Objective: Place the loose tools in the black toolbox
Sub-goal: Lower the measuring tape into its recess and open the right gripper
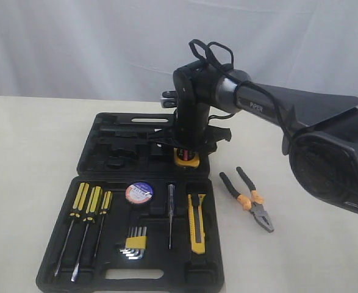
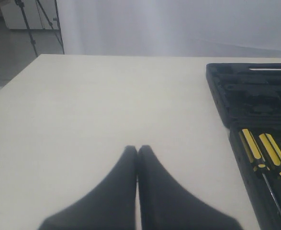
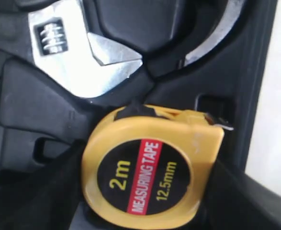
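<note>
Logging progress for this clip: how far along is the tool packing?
Done: utility knife and tape roll lie in the toolbox. In hand: right gripper holds the tape measure at its upper half. Remaining: pliers on the table.

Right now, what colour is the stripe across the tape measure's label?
Red, with white lettering, on the tape measure. The right wrist view shows it best.

**Black Arm, Grey Band, Pale Lettering**

The right arm [image 1: 252, 101] was mostly glossy black, with a grey band near the wrist and the word "PIPER" in pale letters beside it. Thin black cables [image 1: 212, 52] looped above its top joint, and a small silvery fitting [image 1: 168, 97] stuck out at the side. A bulky black shell [image 1: 331, 165] formed its thick end. The left pincer [image 2: 138, 149] had two matte black fingers [image 2: 111, 191] tapering to rounded tips.
</note>
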You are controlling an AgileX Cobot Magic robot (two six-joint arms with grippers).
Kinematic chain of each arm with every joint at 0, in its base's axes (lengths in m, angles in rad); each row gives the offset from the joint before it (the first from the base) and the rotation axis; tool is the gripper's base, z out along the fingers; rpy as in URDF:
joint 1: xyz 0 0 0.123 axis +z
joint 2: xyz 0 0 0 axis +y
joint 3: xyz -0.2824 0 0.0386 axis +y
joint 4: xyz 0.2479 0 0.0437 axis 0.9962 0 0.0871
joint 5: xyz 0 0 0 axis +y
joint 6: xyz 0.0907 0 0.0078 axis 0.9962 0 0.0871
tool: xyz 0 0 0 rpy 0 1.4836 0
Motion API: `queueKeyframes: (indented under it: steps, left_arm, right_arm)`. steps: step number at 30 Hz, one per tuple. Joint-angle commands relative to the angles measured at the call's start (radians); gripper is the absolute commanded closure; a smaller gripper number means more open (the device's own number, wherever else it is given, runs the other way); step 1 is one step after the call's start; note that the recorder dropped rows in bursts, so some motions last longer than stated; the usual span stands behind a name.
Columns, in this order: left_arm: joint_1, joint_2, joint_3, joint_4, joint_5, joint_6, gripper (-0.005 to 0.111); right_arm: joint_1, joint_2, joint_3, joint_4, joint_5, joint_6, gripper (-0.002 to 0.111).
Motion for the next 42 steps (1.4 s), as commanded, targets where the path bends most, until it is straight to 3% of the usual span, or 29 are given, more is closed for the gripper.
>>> queueKeyframes:
  steps: [1, 14, 17, 21, 25, 32, 42]
  left_arm:
    - [-0.005, -0.001, 0.003, -0.010, -0.010, -0.002, 0.107]
    - [-0.005, -0.001, 0.003, -0.010, -0.010, -0.002, 0.107]
    - [-0.005, -0.001, 0.003, -0.010, -0.010, -0.002, 0.107]
    - [-0.005, -0.001, 0.003, -0.010, -0.010, -0.002, 0.107]
    - [-0.005, -0.001, 0.003, -0.010, -0.010, -0.002, 0.107]
    - [-0.005, -0.001, 0.003, -0.010, -0.010, -0.002, 0.107]
    - [-0.005, -0.001, 0.003, -0.010, -0.010, -0.002, 0.107]
  right_arm:
    - [-0.001, 0.015, 0.004, -0.004, 0.079, -0.056, 0.108]
    - [-0.001, 0.015, 0.004, -0.004, 0.115, -0.067, 0.106]
    - [-0.001, 0.015, 0.004, -0.004, 0.115, -0.067, 0.089]
    - [-0.001, 0.015, 0.004, -0.004, 0.113, -0.064, 0.055]
    - [-0.001, 0.015, 0.004, -0.004, 0.113, -0.059, 0.038]
    - [-0.001, 0.015, -0.018, -0.004, 0.131, -0.051, 0.036]
    - [-0.001, 0.013, -0.182, -0.019, 0.166, -0.062, 0.036]
